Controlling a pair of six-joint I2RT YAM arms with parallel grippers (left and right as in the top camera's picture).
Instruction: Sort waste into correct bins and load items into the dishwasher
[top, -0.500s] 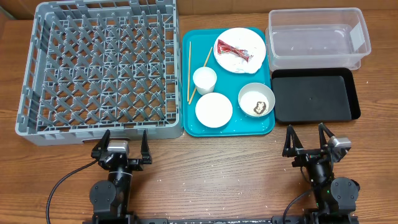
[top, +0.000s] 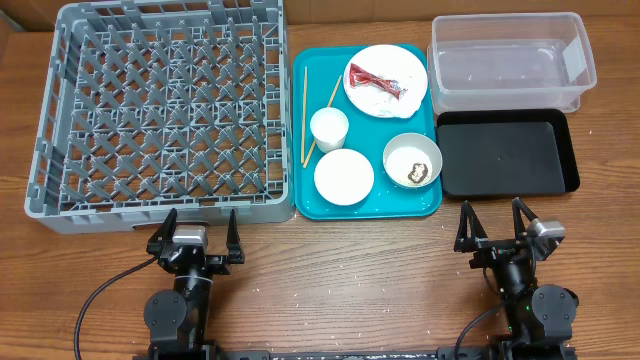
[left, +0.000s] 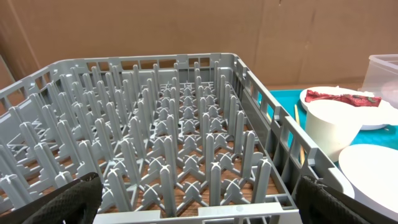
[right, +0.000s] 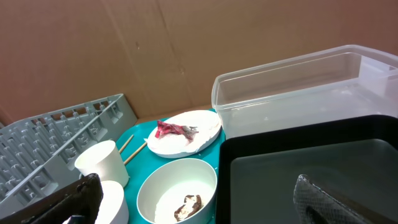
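Quick update from us: nothing has changed. Compared with half a second back, both arms and every item sit exactly where they were, so we'd call the task not started yet.

Our left tool (top: 201, 214) is parked at the near edge of the desk (top: 330, 280) with its fingers spread wide and nothing between them. It sits just in front of the grey dish rack (top: 48, 120). The right tool (top: 490, 208) is also wide open and empty, just short of the black tray (top: 500, 155).

The rack has nothing in it. All the dishes are on the teal tray (top: 400, 205) between the rack and the bins:
- chopsticks (top: 306, 115) along the tray's left side, one leaning over toward the cup (top: 329, 128)
- small dish (top: 344, 176) near the front
- bowl (top: 392, 155) with a brown food scrap (top: 420, 174) inside
- plate (top: 415, 65) at the back with the red wrapper (top: 378, 80) on it

There's something white and crumpled under the wrapper. It's probably the napkin, but we can't say for sure.

The clear tub (top: 585, 60) sits behind the black tray, and both look empty.

Our guess is the right arm goes first. The wrapper and scrap are closest to it, and the plate and bowl need clearing before they go in the rack.
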